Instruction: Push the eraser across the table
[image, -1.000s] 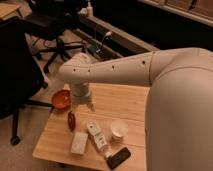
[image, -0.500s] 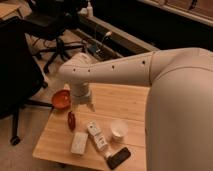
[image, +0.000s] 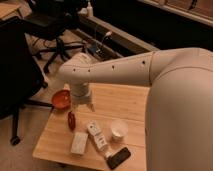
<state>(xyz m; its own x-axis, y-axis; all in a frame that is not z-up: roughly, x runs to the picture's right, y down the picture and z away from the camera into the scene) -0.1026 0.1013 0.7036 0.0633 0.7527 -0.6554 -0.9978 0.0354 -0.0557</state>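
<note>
Your claw (image: 86, 104) hangs empty with its fingers apart over the bench's (image: 125, 100) left side, just beside the orange bowl (image: 61, 98) and well apart from the eraser (image: 118, 157) at the near edge. Come down low behind the eraser, clear of the cup (image: 118, 130), and push flat. There is one eraser, one bowl, one cup, one printed box (image: 97, 136), one pale block (image: 79, 142) and one small red thing (image: 71, 120).

Single arm (image: 125, 70), smooth off-white moulded shell, bulky rounded upper segment, tapering tubular forearm, row of small dark screw holes along its side, domed joint cap, short pale ribbed wrist cylinder, pale gripper (image: 88, 105) at wrist's lower end, over the table (image: 125, 100), left part.
</note>
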